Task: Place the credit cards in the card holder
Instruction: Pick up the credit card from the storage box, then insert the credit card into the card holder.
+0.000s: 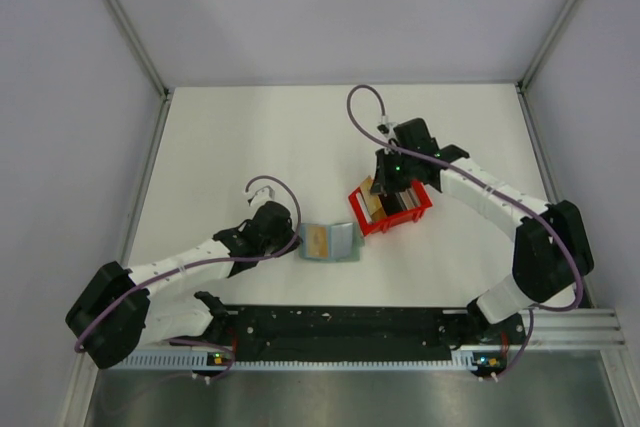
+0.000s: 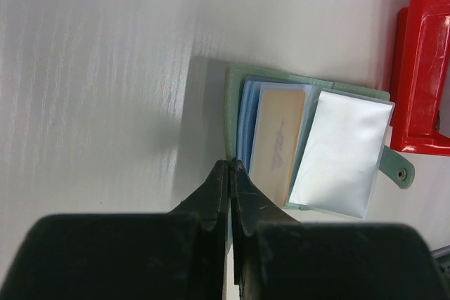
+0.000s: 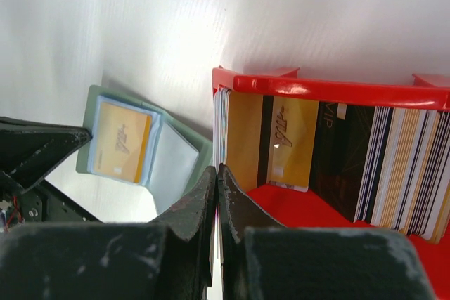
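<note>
The card holder (image 2: 232,103) lies open and flat on the white worktop (image 1: 250,137), just left of a red bin (image 3: 337,90) and close to it without clearly touching. One tan card (image 2: 278,142) already sits in a pale blue pocket on the holder's left half. A clear sleeve (image 2: 343,152) is fanned out over the right half, and the snap tab (image 2: 399,172) sticks out toward the bin.

The left tool (image 2: 230,168) has its fingers pressed together and holds the card holder's left edge. Its tips sit at the holder's edge, beside the tan card.

The rest of the credit cards (image 3: 404,166) stand on edge in a row inside the bin. A gold card (image 3: 292,142) and a dark card (image 3: 344,166) face outward near the middle, with thin striped edges packed at both ends.

The right tool (image 3: 216,172) is also pressed together and grips nothing. Its tips are at the bin's left end, right beside the first cards of the row. In the overhead view this arm reaches over the bin from the right, while the left arm stretches across to the holder.
</note>
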Controlling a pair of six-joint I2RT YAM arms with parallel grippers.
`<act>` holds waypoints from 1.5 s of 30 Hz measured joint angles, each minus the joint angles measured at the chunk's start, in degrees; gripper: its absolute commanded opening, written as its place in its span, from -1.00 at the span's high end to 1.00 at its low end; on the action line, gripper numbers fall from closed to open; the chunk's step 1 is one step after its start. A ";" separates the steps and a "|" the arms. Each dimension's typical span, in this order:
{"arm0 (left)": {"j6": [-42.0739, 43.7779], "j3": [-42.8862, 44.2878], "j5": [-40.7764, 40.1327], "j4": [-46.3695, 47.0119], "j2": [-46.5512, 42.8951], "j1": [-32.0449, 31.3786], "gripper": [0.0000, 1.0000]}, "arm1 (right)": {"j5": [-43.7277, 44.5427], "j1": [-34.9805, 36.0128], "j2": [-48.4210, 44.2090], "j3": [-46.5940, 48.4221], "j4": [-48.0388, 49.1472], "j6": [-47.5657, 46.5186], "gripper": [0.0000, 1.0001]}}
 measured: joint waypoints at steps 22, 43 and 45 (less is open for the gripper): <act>0.81 -0.02 0.79 -2.03 -4.42 0.00 1.00 | 4.96 14.25 -7.45 -11.85 14.32 24.76 1.00; 1.29 -0.02 3.41 -2.69 -6.47 0.00 1.00 | 22.29 25.94 0.92 -11.21 25.73 35.87 1.00; 1.29 -0.02 3.43 -2.69 -6.47 0.00 1.00 | 22.82 26.08 0.94 -10.86 26.25 36.13 1.00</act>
